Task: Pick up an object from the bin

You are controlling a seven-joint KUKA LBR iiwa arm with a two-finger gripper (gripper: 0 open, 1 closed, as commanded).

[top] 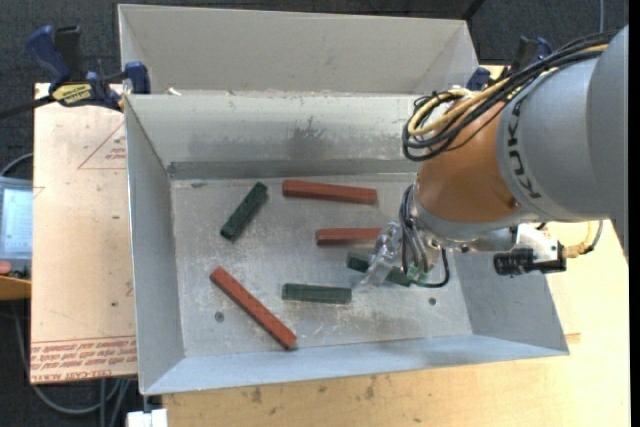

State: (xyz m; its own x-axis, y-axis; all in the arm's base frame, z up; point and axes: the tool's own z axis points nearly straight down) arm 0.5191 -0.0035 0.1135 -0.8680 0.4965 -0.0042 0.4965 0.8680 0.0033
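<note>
The hand [388, 260] sits low at the right of the grey metal bin [150, 245], right beside a short dark green block [359, 263]. I cannot tell whether it is open, closed or gripping. A short red bar [345, 236] lies just beyond the block, and a dark green bar [316, 293] lies nearer, to the left. A long red bar [253, 307] lies far left on the scuffed floor.

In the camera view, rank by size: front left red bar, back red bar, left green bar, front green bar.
1. Front left red bar
2. Back red bar
3. Left green bar and front green bar: these look alike, so unranked.
</note>
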